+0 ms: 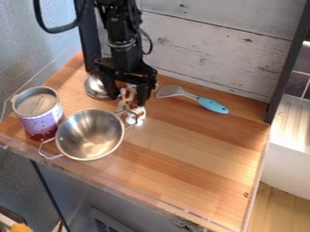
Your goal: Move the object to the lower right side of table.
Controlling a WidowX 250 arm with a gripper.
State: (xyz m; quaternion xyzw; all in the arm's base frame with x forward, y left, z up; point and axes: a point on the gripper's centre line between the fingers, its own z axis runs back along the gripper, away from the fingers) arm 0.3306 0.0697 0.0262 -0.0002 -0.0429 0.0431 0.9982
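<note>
A brown-and-white toy (134, 117) is at the upper left part of the wooden table (194, 149), under the black gripper (128, 99).
The gripper's fingers stand apart with the toy between them; I cannot tell if they touch it. Near are a two-handled metal bowl (89, 136), a purple can (41, 118) and a blue-handled spatula (212, 105). Behind is a whitish plank wall (205, 50). The gripper partly hides the toy and a round metal object (94, 86), difficult to identify.
</note>
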